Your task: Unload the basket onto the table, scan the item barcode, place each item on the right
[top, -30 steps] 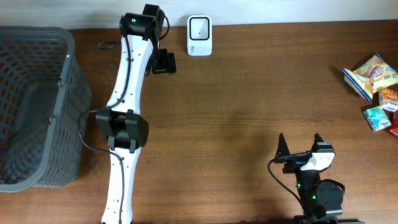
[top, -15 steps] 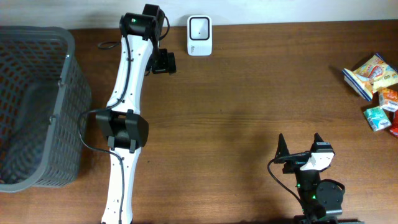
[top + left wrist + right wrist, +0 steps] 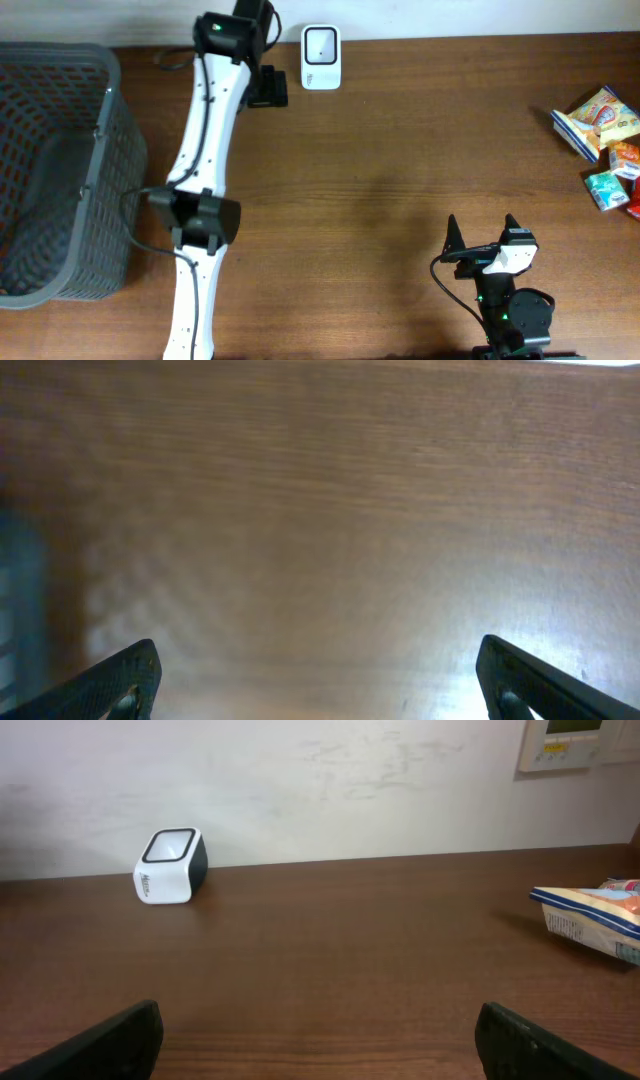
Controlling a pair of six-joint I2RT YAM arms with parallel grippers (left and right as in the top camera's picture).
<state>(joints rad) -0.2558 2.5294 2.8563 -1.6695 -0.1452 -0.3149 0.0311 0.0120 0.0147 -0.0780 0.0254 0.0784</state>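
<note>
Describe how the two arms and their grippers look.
The left arm has white links, black joint housings, a thin black cable and a small green light. The right arm is mostly black, with a white wrist block and a green light. The left gripper and right gripper have black tapered fingers.

Overhead: straight down on table [image 3: 400, 150]. Left wrist: close onto same table. Right wrist: low, level toward scanner [image 3: 171, 866], shared overhead.

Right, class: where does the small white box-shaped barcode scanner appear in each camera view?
Overhead: small white box-shaped barcode scanner, top centre.
Left wrist: just its edge, top right.
Right wrist: left side, far back.
Shared landmark: yellow-and-blue snack packet, at the right edge in both.
</note>
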